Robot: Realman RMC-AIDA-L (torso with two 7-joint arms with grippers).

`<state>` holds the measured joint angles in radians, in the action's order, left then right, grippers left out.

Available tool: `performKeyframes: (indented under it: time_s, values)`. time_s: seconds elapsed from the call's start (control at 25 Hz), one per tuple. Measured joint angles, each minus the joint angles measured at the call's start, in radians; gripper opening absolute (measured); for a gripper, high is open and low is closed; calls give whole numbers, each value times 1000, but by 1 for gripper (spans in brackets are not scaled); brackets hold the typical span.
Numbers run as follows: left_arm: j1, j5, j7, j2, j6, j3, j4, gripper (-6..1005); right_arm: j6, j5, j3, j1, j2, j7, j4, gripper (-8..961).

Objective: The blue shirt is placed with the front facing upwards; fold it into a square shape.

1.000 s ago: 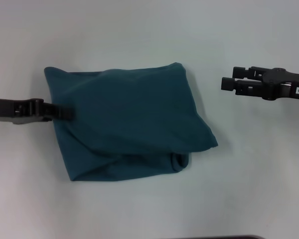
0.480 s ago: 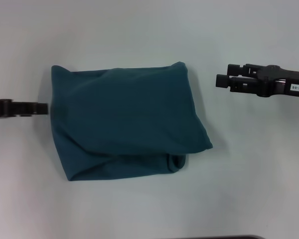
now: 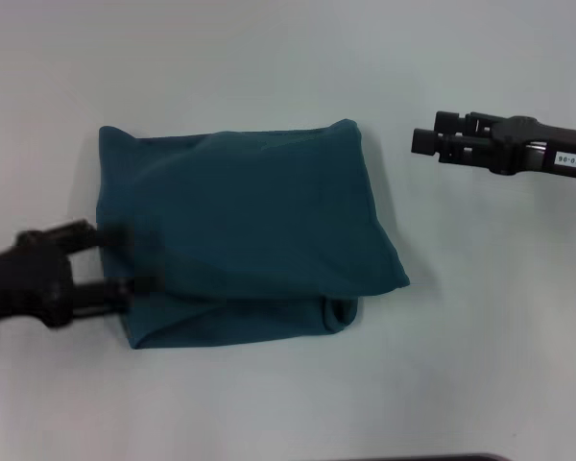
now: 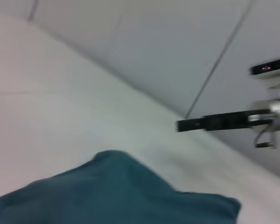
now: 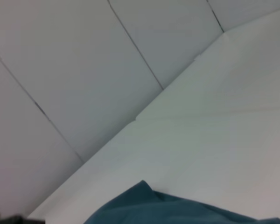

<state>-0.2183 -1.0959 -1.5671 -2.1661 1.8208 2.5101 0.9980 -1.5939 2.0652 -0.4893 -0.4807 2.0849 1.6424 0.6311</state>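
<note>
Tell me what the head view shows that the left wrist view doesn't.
Only the head view shows the whole folded blue shirt on the white table, and the left gripper, fingers spread, at the shirt's left edge. Of the two, only the left wrist view shows the grey wall panels beyond the table. Both show the shirt and the right gripper, held clear of the cloth.

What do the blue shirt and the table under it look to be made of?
The blue shirt looks like soft matte knit, probably cotton: it creases and rolls at its folded edges. The table is a smooth, pale, faintly glossy surface, perhaps laminate; it cannot be told for sure.
</note>
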Motion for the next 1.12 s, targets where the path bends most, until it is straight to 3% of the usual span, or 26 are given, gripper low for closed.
performKeyframes:
  time_s: [0.24,0.56,0.64,0.88,1.12]
  values:
    - [6,-21,312,1,-10,63,-208,860,21,-16,0,7,0,-4,-11,852]
    - [69,-23,654,0,-66,167,-346,860,38,-20,0,10,-1,-17,-38,851]
    - [90,-24,802,0,-83,250,-435,860,43,-21,0,9,-1,-15,-42,851]
    - [121,-24,1029,-2,-124,335,-572,860,52,-23,6,5,-4,3,-50,851]
    - [145,-19,1141,-2,-139,349,-664,859,64,-24,11,-9,-11,66,-50,851]
